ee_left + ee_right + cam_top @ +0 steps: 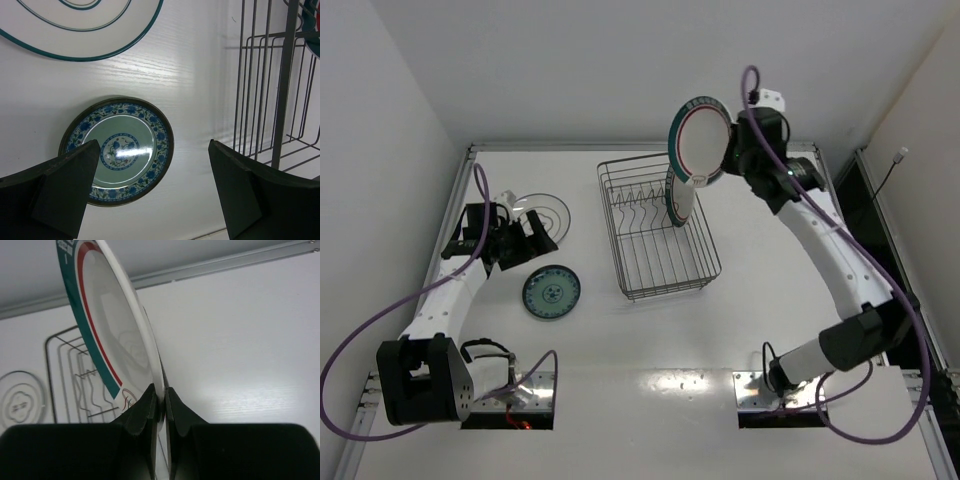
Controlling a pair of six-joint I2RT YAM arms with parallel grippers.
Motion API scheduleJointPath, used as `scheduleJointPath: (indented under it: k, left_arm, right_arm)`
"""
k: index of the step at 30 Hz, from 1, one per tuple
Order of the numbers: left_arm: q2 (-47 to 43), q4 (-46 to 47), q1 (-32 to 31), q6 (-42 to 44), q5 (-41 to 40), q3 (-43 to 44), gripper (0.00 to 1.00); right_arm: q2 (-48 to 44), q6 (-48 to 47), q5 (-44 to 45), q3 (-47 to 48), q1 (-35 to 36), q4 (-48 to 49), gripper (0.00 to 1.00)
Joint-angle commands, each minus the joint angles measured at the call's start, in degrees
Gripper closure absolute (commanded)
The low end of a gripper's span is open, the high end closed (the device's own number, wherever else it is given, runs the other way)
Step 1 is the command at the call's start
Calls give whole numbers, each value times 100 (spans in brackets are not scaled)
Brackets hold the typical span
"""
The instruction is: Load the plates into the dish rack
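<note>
Four round plates were in view, with one dish rack (pixel 655 250), a rectangular basket of thin grey wire with a row of upright tines along its floor. It sat at the centre of the overhead view on a smooth white table (pixel 620 340) with a faint grain.

Two of the plates were larger, of glossy white ware with a dark green outer ring and a thin red ring inside it. The held white plate (pixel 700 140) was up in the air on edge, above the upper right part of the rack. The right gripper (pixel 159 407) was clenched on its right rim, with both dark fingers pressed against the thin edge. The second white plate (pixel 680 200) stood on edge inside the rack, just below the held one.

A white plate (pixel 542 212) with dark green rings lay flat in the upper left of the table, its rings showing as fine lines. The small teal plate (pixel 551 292), with a blue flower pattern and a dark rim, lay flat below it, left of the rack.

The left gripper (pixel 152 150) hung over the teal plate with its two blunt black fingers spread wide and nothing between them.
</note>
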Motion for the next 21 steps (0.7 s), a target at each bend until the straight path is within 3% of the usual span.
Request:
scheduleJointPath:
  k: [1,9,15,21]
  left_arm:
    - [-21,83,-54,47,-24,149,12]
    - [-21,83,-54,47,-24,149,12]
    - [-21,83,-54,47,-24,149,12]
    - [-21,83,-54,47,-24,149,12]
  right_arm:
    - [607,-344,1847,662,604,-293,100]
    - [2154,-537,3616,2217,1590,-1233,100]
    - [2727,-1012,4407,2334,2066,-944,100]
    - [3176,-1250,4655,2247,2294,-777,100]
